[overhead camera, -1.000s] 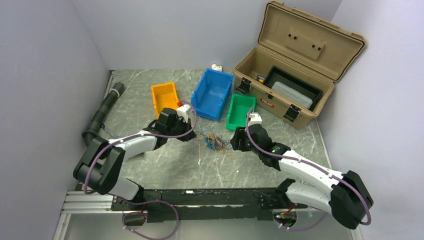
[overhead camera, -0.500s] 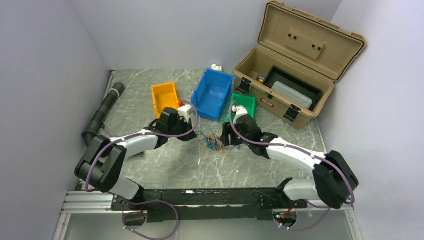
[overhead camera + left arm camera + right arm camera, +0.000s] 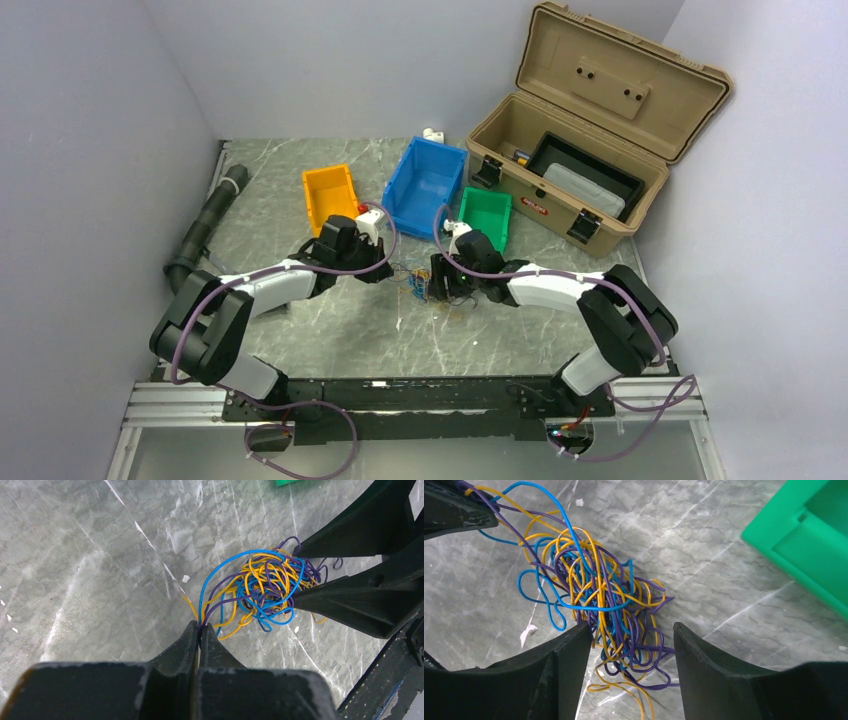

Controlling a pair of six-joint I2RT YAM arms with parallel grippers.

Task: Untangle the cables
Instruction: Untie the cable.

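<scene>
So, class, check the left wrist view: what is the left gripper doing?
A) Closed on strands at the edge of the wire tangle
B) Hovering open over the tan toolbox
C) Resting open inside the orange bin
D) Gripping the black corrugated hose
A: the left gripper has its fingers pressed together, with blue and purple strands of the cables pinched between them.
</scene>
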